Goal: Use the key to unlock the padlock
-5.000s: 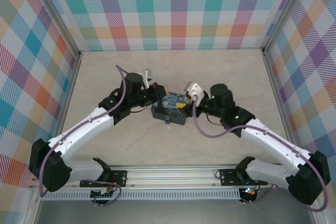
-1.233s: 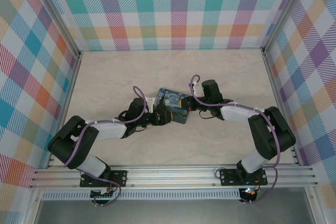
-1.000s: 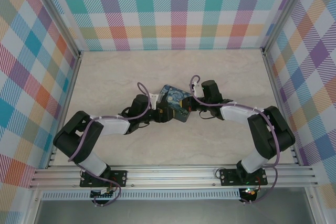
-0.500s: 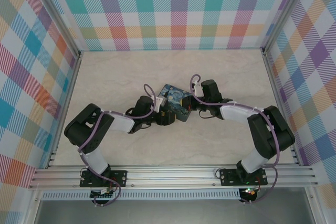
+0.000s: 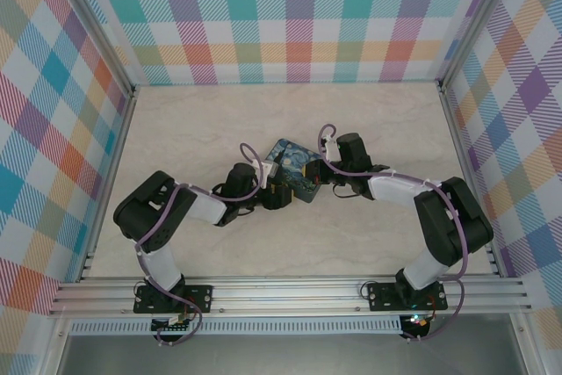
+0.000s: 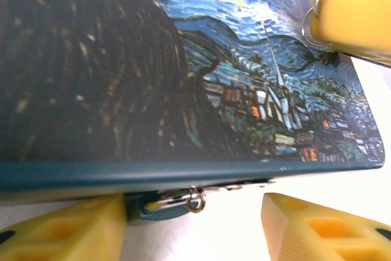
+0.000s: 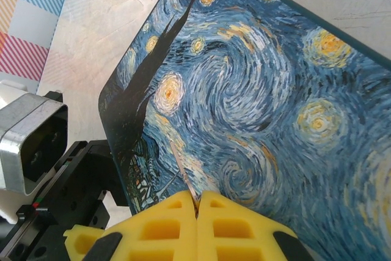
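Right hand (image 7: pixel 197 200): one key (image 7: pixel 183 172), apparently

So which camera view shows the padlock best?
The left wrist view: the padlock sits at the painted box's front edge, seen close up. In the top view it is too small to tell; the right wrist view faces the box lid.

Three views share one painted box (image 5: pixel 294 173).
The overhead camera looks down from behind the arm bases (image 5: pixel 171 296) over the whole desk (image 5: pixel 176 120); the left wrist camera sits low, very near the box's side ahead of the left end effector (image 6: pixel 195 230); the right wrist camera faces the lid (image 7: pixel 263 90) just past the right end effector (image 7: pixel 197 209).
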Motion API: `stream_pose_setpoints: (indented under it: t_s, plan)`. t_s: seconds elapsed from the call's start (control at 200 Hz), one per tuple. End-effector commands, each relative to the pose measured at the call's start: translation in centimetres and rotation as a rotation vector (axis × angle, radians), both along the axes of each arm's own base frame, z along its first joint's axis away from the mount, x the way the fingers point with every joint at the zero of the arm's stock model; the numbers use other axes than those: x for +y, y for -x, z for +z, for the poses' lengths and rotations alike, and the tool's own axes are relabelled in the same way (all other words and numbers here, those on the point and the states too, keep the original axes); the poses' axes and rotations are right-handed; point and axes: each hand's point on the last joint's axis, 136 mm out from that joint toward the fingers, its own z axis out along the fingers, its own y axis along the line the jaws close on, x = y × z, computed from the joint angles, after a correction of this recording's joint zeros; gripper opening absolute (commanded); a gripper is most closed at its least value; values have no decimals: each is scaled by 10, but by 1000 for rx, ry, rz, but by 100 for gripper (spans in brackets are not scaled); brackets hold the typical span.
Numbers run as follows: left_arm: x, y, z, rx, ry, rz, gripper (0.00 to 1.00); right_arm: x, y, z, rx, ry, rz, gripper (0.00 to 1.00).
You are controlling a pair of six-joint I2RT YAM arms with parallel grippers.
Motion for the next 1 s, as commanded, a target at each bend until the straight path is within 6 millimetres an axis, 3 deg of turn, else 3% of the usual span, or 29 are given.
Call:
stream_pose_setpoints:
  t_s: [0.0, 0.265, 0.995]
  plan:
    - [-7, -3, -5, 4, 7, -25, 56, -6, 5, -13, 35, 27, -8, 5]
    - [-9, -8, -10, 31, 0, 12, 49, -7, 7, -11, 28, 20, -9, 5]
    - [-21, -25, 9, 20, 66, 114, 34, -8, 9, -8, 18, 10, -14, 5]
